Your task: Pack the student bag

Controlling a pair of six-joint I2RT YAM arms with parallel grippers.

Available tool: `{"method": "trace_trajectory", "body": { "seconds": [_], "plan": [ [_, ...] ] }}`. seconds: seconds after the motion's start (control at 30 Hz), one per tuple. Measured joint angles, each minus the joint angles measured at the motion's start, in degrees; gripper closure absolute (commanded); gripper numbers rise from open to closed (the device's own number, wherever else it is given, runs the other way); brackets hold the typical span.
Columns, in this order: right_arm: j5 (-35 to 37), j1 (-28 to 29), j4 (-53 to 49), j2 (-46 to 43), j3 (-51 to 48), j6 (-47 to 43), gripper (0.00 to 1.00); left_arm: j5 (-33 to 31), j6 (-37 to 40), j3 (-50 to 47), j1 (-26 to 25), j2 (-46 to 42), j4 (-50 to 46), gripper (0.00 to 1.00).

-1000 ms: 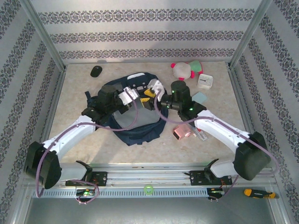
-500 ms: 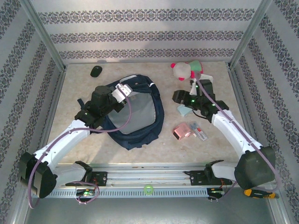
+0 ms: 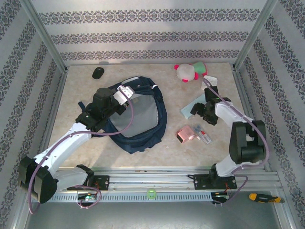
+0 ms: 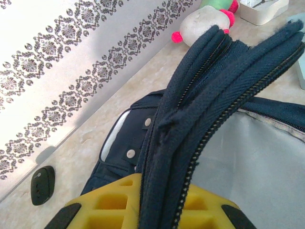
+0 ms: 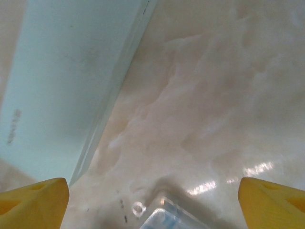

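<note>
While agape, student bag (image 3: pixel 143 138) (lengthwise near-far)

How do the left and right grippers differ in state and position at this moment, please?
The left gripper is shut on the zippered rim of the student bag, while the right gripper is open and holds nothing. The left gripper sits at the bag's far rim; the right gripper hangs low over the table, beside a pale blue flat item. Both have yellow fingers.
</note>
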Motion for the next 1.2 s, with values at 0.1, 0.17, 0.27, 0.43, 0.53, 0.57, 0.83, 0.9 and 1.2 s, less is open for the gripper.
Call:
{"method": "trace_trajectory", "body": {
  "seconds": [0.1, 0.17, 0.27, 0.43, 0.53, 0.57, 0.83, 0.9, 1.2],
  "plan": [
    [0.07, 0.59, 1.86, 4.15, 2.45, 0.83, 0.05, -0.15, 0.0, 0.07, 0.0, 0.0, -0.04, 0.91],
    [0.31, 1.29, 3.54, 6.25, 4.5, 1.31, 0.05, -0.17, 0.0, 0.07, 0.0, 0.0, -0.04, 0.91],
    [0.31, 1.99, 5.44, 8.72, 7.56, 2.16, 0.05, -0.2, 0.0, 0.07, 0.0, 0.0, -0.04, 0.91],
    [0.42, 2.62, 7.02, 13.22, 12.46, 2.78, 0.05, -0.63, 0.02, 0.07, 0.0, 0.0, -0.04, 0.91],
    [0.68, 2.73, 7.08, 15.63, 14.56, 2.78, 0.06, -0.79, 0.07, 0.07, 0.0, 0.02, -0.04, 0.91],
    [0.7, 2.73, 7.19, 16.24, 15.02, 2.78, 0.06, -0.85, 0.2, 0.07, 0.02, 0.02, -0.02, 0.91],
    [0.7, 4.66, 7.08, 20.52, 20.39, 2.1, 0.1, -0.83, 0.22, 0.07, 0.02, 0.46, -0.02, 0.91],
    [0.94, 5.88, 6.69, 21.35, 21.92, 1.6, 0.11, -0.83, 0.2, 0.07, 0.02, 0.46, -0.02, 0.91],
    [3.96, 8.09, 1.55, 24.61, 25.44, 0.22, 0.14, -0.83, 0.22, 0.07, 0.02, 0.46, -0.02, 0.91]
  ]
}}
